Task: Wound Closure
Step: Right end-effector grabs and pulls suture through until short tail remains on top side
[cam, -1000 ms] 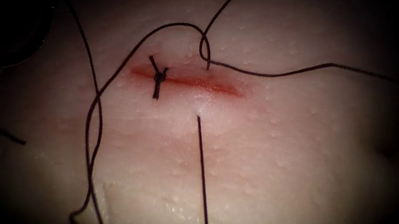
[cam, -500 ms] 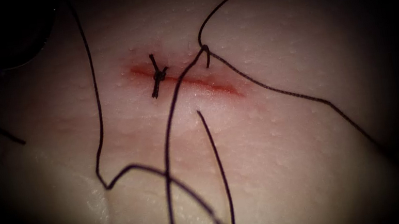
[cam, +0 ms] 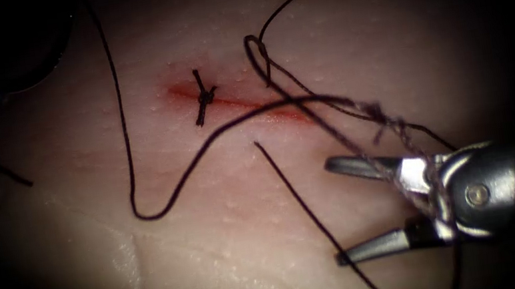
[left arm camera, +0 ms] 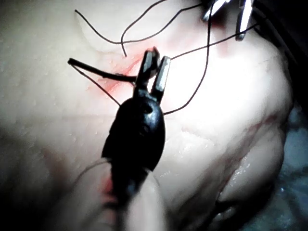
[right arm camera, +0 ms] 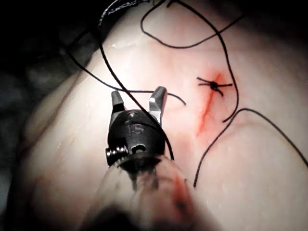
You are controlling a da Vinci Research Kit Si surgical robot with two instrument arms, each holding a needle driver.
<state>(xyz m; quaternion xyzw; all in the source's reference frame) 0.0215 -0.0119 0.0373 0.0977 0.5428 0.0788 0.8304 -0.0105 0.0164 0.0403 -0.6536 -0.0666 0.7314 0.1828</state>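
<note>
A surgical training bench in a laboratory is indicated. A pale, rounded piece of pimpled, poultry-like skin [cam: 230, 236] with a short red cut [cam: 245, 104] is lit by a narrow endoscope beam against dark surroundings. Thin black suture thread [cam: 122, 116], one tied stitch [cam: 203, 97] and a metal wristed end effector [cam: 337, 210] are seen.

Gaping right tool [right arm camera: 138, 101] over thread [right arm camera: 120, 86]

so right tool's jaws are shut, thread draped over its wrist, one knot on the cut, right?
Not shut. The endoscope view shows the right tool with jaws wide open, holding nothing. The thread does lie over its wrist, and one knot sits on the cut.
</note>
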